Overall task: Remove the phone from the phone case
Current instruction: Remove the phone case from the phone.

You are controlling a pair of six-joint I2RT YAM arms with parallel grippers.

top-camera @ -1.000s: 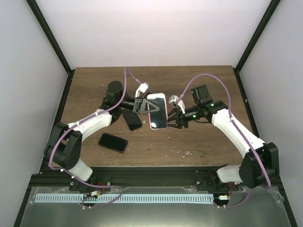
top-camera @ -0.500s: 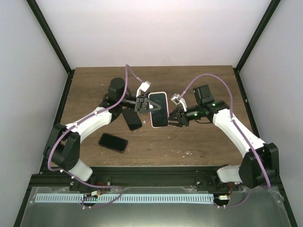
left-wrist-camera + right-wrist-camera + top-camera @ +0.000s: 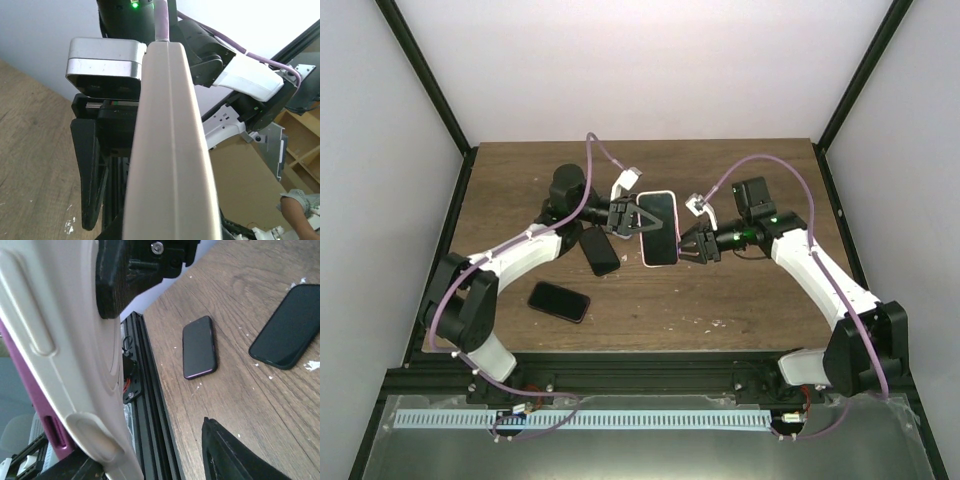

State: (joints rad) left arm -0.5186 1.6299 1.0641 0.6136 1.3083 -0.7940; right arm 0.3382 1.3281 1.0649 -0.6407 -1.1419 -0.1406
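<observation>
the phone (image 3: 658, 228) sits inside the phone case (image 3: 170, 150), lifted clear of the table (image 3: 750, 300) between the two arms. the left gripper (image 3: 632, 220) is clenched on the case's left edge. the right gripper (image 3: 692, 246) has its jaws parted at the right edge. one finger seems to press the case's back while the other hangs clear, though the wrist view is too cramped to be sure. the danger is the thin one-sided hold: a hard push from the right could twist the case out of the left jaws, or pop the phone free and drop it onto the wood or the spare phone (image 3: 600, 250) below. no brand, label or writing can be read.
</observation>
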